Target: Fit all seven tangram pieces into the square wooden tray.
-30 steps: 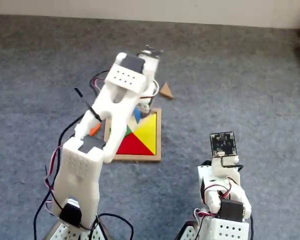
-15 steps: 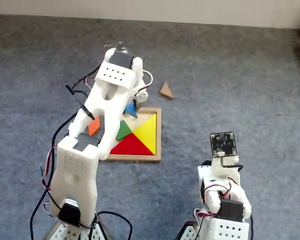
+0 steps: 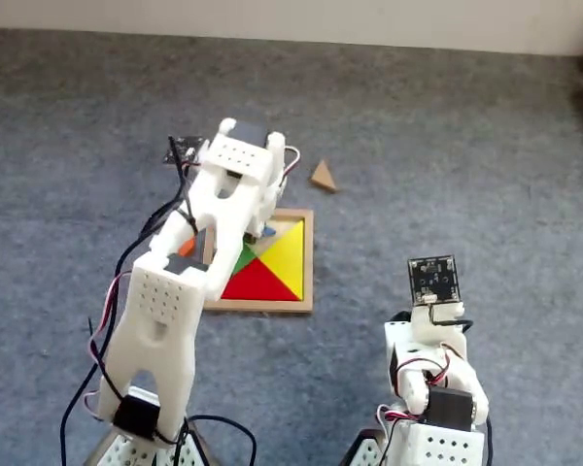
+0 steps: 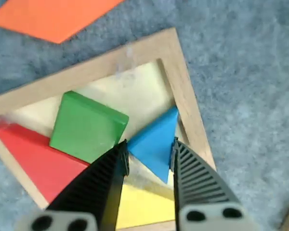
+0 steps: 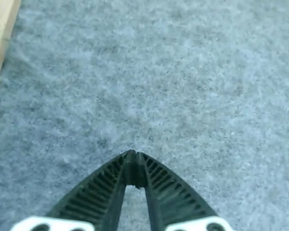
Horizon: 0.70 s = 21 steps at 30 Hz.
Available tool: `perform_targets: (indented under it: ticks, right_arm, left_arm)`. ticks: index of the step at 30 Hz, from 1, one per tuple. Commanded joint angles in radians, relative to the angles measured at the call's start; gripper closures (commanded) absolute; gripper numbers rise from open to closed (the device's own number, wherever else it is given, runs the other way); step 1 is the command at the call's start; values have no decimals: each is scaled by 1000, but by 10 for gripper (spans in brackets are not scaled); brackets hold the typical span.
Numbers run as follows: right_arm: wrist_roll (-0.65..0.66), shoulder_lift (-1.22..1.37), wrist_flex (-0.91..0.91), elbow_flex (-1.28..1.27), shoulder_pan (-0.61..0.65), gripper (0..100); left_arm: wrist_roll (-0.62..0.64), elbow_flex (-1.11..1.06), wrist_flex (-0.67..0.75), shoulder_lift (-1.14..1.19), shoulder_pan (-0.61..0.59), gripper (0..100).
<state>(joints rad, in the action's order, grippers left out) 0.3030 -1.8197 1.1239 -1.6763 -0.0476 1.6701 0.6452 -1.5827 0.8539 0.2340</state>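
The left gripper pinches the blue triangle over the wooden tray, at the tray's bare patch beside the green square. The step in hand looks like seating this piece. The next move probably calls for lowering it flat against the tray's rim, then releasing. The triangle is small, glossy and sharp-cornered. The right gripper, pressed together, sits outside the tray.

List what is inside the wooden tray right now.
Red triangle, yellow triangle and green piece lie in the tray. The left gripper grips a blue triangle within its frame. Its fingers hide part of the tray beneath.
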Motion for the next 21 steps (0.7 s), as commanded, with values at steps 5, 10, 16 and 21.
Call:
perform_targets:
  ticks: [5, 10, 16, 21]
  right_arm:
    - [-6, -12, -10, -131, -12, 993]
    - [-6, -12, -10, -131, -12, 993]
    - [-6, -12, -10, -131, -12, 993]
    - [-6, -12, -10, -131, -12, 993]
  left_arm:
    - [12, 107, 11, 22, -7, 992]
    - [8, 128, -20, 16, 18, 992]
    - [8, 174, -54, 16, 45, 987]
    - [8, 263, -157, 16, 76, 795]
